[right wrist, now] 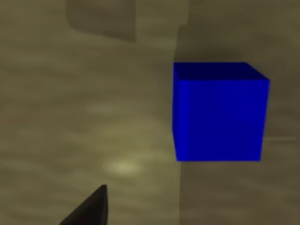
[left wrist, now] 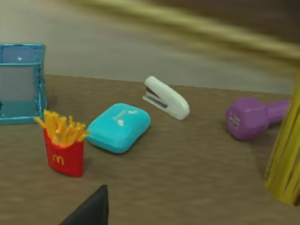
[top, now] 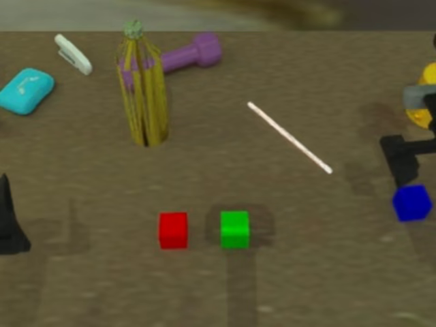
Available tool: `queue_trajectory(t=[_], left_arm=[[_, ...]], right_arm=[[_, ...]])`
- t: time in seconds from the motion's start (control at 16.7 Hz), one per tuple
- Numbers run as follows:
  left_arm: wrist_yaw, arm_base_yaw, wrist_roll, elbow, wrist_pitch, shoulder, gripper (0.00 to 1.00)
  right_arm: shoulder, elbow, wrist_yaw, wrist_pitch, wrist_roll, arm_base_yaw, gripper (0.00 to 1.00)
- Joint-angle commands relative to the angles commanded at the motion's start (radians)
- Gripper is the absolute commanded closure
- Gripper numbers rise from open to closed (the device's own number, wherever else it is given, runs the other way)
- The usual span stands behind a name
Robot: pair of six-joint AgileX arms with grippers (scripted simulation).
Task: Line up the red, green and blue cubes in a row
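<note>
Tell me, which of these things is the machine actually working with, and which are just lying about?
Part of the job:
small matte red cube
small matte green cube
small matte blue cube

Just lying about:
tall yellow bottle
purple dumbbell
white stapler
rounded teal case
thin white stick
red carton of fries

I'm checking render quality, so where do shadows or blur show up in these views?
Top view: soft dark shadow around the green cube, trailing toward the near edge; the far background is smeared. Left wrist view: background beyond the table streaks. Right wrist view: pale glare patch beside the blue cube.
</note>
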Motion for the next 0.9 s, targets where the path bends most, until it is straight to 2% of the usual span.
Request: queue_trajectory(t=[0.24, 0.6, 0.9], left_arm=[[0.007, 0.031, 0.079, -0.077, 0.08, -0.12, 0.0], [0.008, 0.032, 0.082, -0.08, 0.083, -0.125, 0.0], [0.008, 0.032, 0.082, -0.08, 0.083, -0.125, 0.0]], right_arm=[[0.093, 0.08, 0.0, -0.046, 0.001, 0.008, 0.0], [0.1, 0.083, 0.0, -0.045, 0.001, 0.004, 0.0], [0.166, 0.0, 0.001, 0.109, 0.002, 0.008, 0.0]])
